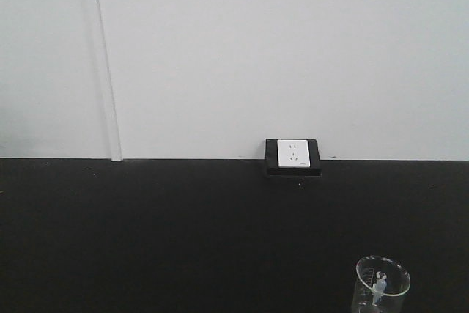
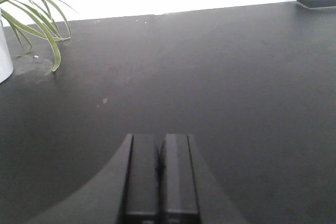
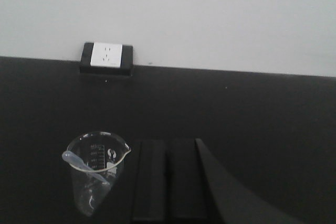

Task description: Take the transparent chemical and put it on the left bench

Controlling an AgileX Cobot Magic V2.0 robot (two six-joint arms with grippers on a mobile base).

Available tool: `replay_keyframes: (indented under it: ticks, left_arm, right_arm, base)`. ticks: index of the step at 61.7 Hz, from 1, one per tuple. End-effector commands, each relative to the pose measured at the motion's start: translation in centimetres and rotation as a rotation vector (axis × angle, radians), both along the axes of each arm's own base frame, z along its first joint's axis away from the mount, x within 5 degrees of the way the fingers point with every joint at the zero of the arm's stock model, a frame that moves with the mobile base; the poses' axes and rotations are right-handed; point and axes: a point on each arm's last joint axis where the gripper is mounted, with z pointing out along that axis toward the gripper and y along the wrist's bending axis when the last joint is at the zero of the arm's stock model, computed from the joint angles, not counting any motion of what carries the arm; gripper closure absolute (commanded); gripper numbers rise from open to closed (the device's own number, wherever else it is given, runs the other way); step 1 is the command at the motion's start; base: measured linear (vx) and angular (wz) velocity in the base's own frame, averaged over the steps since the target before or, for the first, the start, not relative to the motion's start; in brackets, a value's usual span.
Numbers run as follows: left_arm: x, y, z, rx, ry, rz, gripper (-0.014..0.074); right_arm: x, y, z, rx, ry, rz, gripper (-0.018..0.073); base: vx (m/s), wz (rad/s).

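Your right claw (image 3: 167,182), jaws together and empty, sits bottom centre. Just beside it to the left, the transparent chemical (image 3: 97,174) stands ungrasped on the black desk (image 3: 262,124). Your left claw (image 2: 159,174) is likewise closed on nothing. Grasp and carry both look undone.

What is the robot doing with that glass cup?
Nothing is being held yet. The clear beaker, with a dropper inside, stands on the black bench just left of the right gripper, whose jaws are shut and not around it. The left gripper is shut too, near a potted plant.
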Motion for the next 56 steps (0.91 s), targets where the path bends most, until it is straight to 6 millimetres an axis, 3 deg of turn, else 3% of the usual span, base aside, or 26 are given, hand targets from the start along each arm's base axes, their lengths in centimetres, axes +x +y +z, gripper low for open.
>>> replay_keyframes:
  ticks: [1, 12, 19, 25, 31, 42, 56]
  left_arm:
    - [-0.1, 0.0, 0.3, -0.014, -0.081, -0.001, 0.0600]
    - [-0.1, 0.0, 0.3, -0.014, -0.081, -0.001, 0.0600]
    - [-0.1, 0.0, 0.3, -0.014, -0.081, -0.001, 0.0600]
    - [-0.1, 0.0, 0.3, -0.014, -0.081, -0.001, 0.0600]
    - [-0.1, 0.0, 0.3, -0.014, -0.081, -0.001, 0.0600]
    - [-0.1, 0.0, 0.3, -0.014, -0.081, -0.001, 0.0600]
    - [-0.1, 0.0, 0.3, -0.014, -0.081, -0.001, 0.0600]
  right_arm:
    - [1.9, 0.0, 1.3, -0.001, -0.072, 0.011, 0.0492]
    - [4.8, -0.1, -0.4, 0.006, 0.003, 0.022, 0.0324]
    - [6.8, 0.1, -0.6, -0.009, -0.077, 0.049, 0.0179]
    - [8.6, 0.2, -0.5, -0.011, -0.199, 0.073, 0.0111]
    - [9.7, 0.4, -1.1, -0.022, -0.241, 0.104, 0.0100]
    - [10.0, 1.5, -2.9, -0.118, -0.109, 0.237, 0.0102]
    - [9.6, 2.9, -3.1, 0.008, -0.074, 0.389, 0.0102]
  base:
    - [0.00, 0.00]
    - [0.00, 0.00]
    - [0.00, 0.00]
    - [0.00, 0.00]
    - [0.00, 0.00]
    - [0.00, 0.00]
    - [0.00, 0.00]
